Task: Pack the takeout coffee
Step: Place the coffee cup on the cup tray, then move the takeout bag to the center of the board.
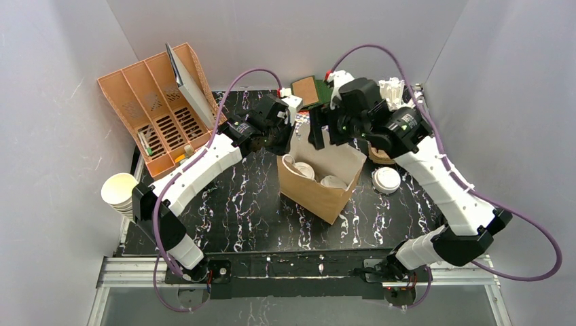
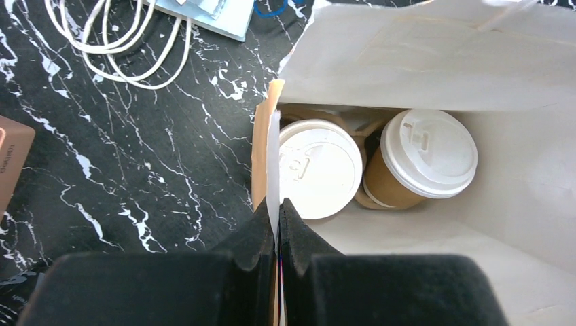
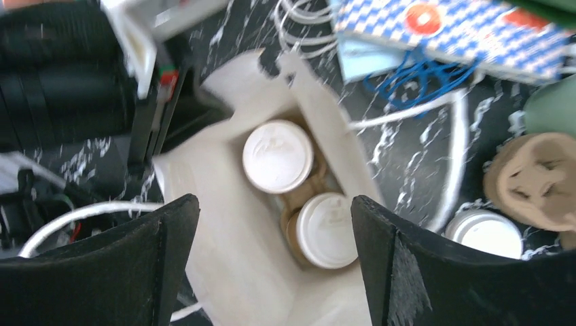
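The paper bag point(image 1: 325, 197) stands open at the middle of the table point(image 1: 238, 210). Two lidded cups sit upright side by side on its floor. One cup point(image 2: 319, 168) is close against the wall the left arm holds, and the other cup point(image 2: 426, 157) is just beside it, toward 3 o'clock in the left wrist view.

The left gripper point(image 2: 277, 216) is pinched tight on the bag's rim, at about the bag's 10 o'clock corner seen from overhead. Its jaws are flat on the paper with nothing else between them, holding the mouth open. The right gripper point(image 3: 272, 204) hangs above the mouth near the 12 o'clock edge, jaws spread wide and empty, its camera looking down on both packed lids.

A short stack of white lids lies on the table outside the bag, near its 3 o'clock side. It is only lids, with no cup under them. In the right wrist view it lies toward 4 o'clock from the open jaws, just beside brown molded cup carriers.

The next move doesn't seem to hinge on that. The stack is on the right arm's side, well apart from the occupied left gripper, so the right arm is both nearer and free. I judge it has no third cup to pack there, and the lids can stay where they are.
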`<state>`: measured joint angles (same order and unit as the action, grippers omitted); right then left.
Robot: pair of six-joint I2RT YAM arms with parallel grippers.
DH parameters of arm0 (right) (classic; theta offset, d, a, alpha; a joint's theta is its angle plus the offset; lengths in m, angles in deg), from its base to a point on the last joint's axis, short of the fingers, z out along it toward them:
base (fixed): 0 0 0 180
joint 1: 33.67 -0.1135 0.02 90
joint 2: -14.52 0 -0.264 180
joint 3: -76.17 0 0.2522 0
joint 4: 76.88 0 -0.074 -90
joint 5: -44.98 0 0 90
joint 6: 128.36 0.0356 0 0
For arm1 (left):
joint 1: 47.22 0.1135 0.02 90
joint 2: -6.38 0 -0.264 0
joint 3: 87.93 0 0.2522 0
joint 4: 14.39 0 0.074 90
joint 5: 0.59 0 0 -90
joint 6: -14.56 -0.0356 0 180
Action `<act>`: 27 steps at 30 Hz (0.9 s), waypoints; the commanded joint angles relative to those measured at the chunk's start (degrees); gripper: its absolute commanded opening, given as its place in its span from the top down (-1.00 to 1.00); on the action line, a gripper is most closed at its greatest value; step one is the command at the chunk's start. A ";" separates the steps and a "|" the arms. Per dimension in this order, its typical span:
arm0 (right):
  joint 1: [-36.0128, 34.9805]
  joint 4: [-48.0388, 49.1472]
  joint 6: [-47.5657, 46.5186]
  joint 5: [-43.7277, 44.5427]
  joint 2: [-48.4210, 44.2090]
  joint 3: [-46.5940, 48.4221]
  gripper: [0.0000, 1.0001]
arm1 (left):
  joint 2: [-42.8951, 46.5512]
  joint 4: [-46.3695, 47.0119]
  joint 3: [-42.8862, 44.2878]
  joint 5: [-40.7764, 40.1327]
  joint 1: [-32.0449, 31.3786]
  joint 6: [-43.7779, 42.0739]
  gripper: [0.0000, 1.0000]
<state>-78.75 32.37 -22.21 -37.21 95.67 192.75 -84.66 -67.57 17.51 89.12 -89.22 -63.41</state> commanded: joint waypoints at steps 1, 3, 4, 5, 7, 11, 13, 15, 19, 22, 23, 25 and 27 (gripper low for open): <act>4.33 1.12 -1.45 3.94 2.31 8.35 -0.80 | 2.23 -0.46 1.73 -3.16 0.31 -1.82 1.00; 6.30 0.64 -2.25 3.60 3.96 11.55 -0.79 | 2.35 0.10 1.65 -4.34 0.31 -2.19 1.00; 7.42 0.43 -2.64 3.79 4.71 12.97 -0.76 | 2.36 0.46 1.66 -4.82 0.37 -2.51 1.00; 8.71 0.12 -3.14 3.83 5.51 14.25 -0.74 | 2.36 0.75 1.66 -5.45 0.39 -2.68 1.00; 12.03 -1.08 -3.56 4.20 7.54 17.48 -0.64 | 2.36 1.25 1.74 -6.78 0.72 -2.76 1.00; 20.40 -0.48 -3.10 6.24 11.11 22.08 -0.35 | 2.34 1.77 2.34 -9.21 1.74 -3.14 1.00; 25.40 0.57 -1.24 5.19 13.17 23.47 -0.20 | 2.07 2.10 3.24 -10.01 2.49 -3.98 1.00; 30.93 0.61 2.22 4.26 16.28 25.14 -0.07 | 1.60 2.58 3.88 -10.70 2.93 -4.61 1.00; 35.06 3.41 7.45 8.58 22.27 25.54 0.22 | 0.85 4.67 3.24 -12.09 4.07 -4.99 1.00; 36.21 6.26 9.72 13.04 26.69 26.33 0.11 | 0.65 7.84 1.81 -13.05 5.25 -4.72 1.00; 36.68 5.86 11.03 13.94 28.69 27.72 0.11 | 0.38 8.78 1.54 -13.00 5.67 -4.73 1.00; 37.21 5.47 12.98 16.46 32.12 30.82 0.14 | -0.55 9.58 1.62 -13.30 6.31 -4.94 1.00; 37.34 6.94 13.91 16.96 34.01 31.70 0.19 | -1.69 9.67 2.19 -13.51 6.78 -5.42 1.00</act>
<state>-41.90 35.43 -12.95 -25.21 127.10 219.70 -84.97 -60.95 19.08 77.95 -83.71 -67.83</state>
